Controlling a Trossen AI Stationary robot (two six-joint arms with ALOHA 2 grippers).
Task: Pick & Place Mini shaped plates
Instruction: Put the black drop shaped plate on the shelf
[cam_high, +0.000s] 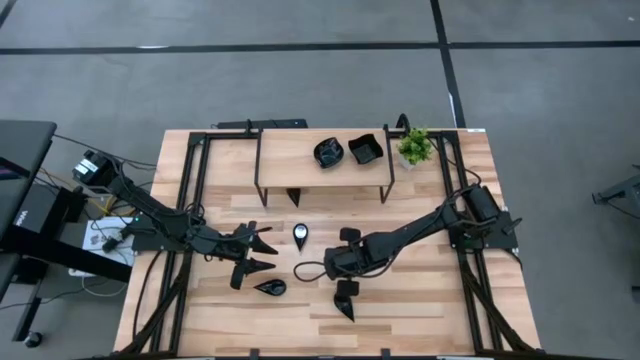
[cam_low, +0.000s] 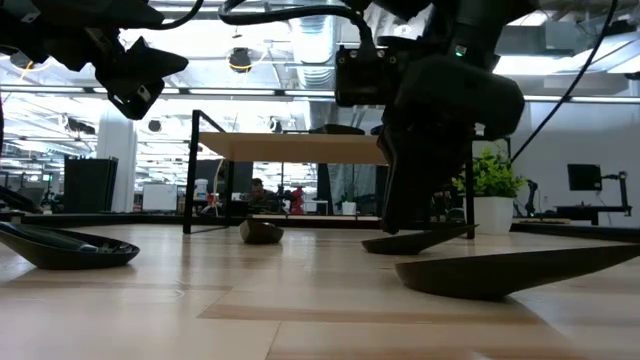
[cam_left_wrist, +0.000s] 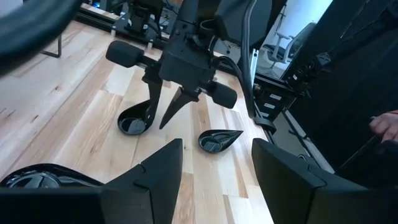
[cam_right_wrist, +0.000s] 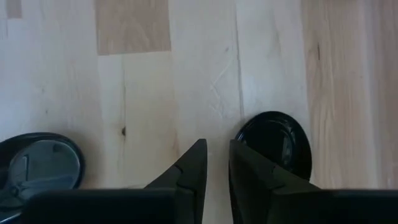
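The left gripper (cam_high: 258, 252) hangs spread wide beside a glossy black teardrop dish (cam_high: 270, 288). The right gripper (cam_high: 324, 270) hovers low, fingers nearly pressed together, gripping nothing, just beside another glossy black round-ended dish (cam_right_wrist: 275, 144).

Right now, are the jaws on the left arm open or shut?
Open. The left gripper shows a wide gap between its two dark fingers, with nothing held between them.

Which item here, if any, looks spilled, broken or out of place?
Nothing stands out. Two black mini plates sit on the raised shelf beside the potted plant; others lie flat on the table, such as the teardrop plate. None looks cracked or overturned.
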